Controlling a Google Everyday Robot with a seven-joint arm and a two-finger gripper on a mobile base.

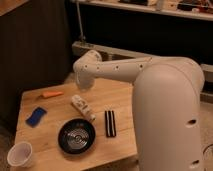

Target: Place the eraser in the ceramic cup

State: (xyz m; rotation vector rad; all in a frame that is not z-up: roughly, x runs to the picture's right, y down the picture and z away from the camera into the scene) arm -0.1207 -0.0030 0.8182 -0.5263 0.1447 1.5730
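The eraser point(110, 123), a long black bar with a pale stripe, lies flat on the wooden table point(122, 97) just right of the black bowl. The white ceramic cup point(20, 154) stands upright at the table's front left corner. My white arm reaches from the right across the back of the table. My gripper point(84, 81) hangs at the arm's end above the table's far middle. It is well behind the eraser and far from the cup, and holds nothing that I can see.
A wide black bowl point(76, 136) sits at the front middle. A white tube-like packet point(82, 108) lies behind it. A flat blue block point(36, 116) is at the left and an orange object point(52, 93) at the back left. Dark shelving stands behind the table.
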